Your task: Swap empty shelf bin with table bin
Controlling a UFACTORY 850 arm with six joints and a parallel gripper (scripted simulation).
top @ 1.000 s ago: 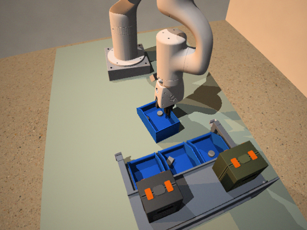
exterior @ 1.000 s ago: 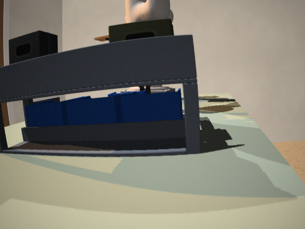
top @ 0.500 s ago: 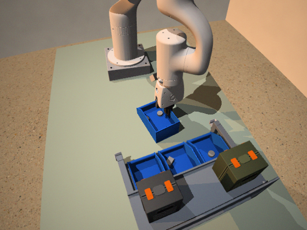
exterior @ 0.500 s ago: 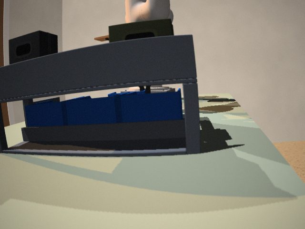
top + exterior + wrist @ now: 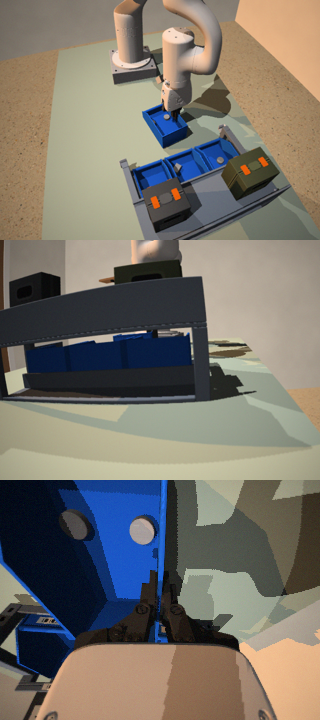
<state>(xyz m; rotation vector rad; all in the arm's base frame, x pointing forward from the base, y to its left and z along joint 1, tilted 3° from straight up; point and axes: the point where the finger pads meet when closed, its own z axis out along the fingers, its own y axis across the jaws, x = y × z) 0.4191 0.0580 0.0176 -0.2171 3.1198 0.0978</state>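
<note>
A blue open bin [image 5: 169, 131] [image 5: 115, 560] is held just above the table in front of the shelf, with two grey discs [image 5: 166, 117] [image 5: 141, 530] in it. My gripper [image 5: 175, 116] [image 5: 158, 581] comes down from above and is shut on the bin's thin right side wall, one finger inside and one outside. On the shelf [image 5: 206, 196] three blue bins stand side by side. The left bin [image 5: 149, 176] is empty, the middle bin [image 5: 189, 164] holds a grey block [image 5: 177, 168], and the right bin [image 5: 211, 152] holds a grey disc [image 5: 220, 160]. In the exterior view their rear walls [image 5: 103, 356] show under the shelf's board [image 5: 103, 307].
A black box [image 5: 166, 204] [image 5: 33, 290] and an olive box [image 5: 249, 171] [image 5: 147, 272] sit on the shelf's upper board, over the bins' rear ends. The arm's base [image 5: 133, 68] stands at the table's far end. A wall rises at the right.
</note>
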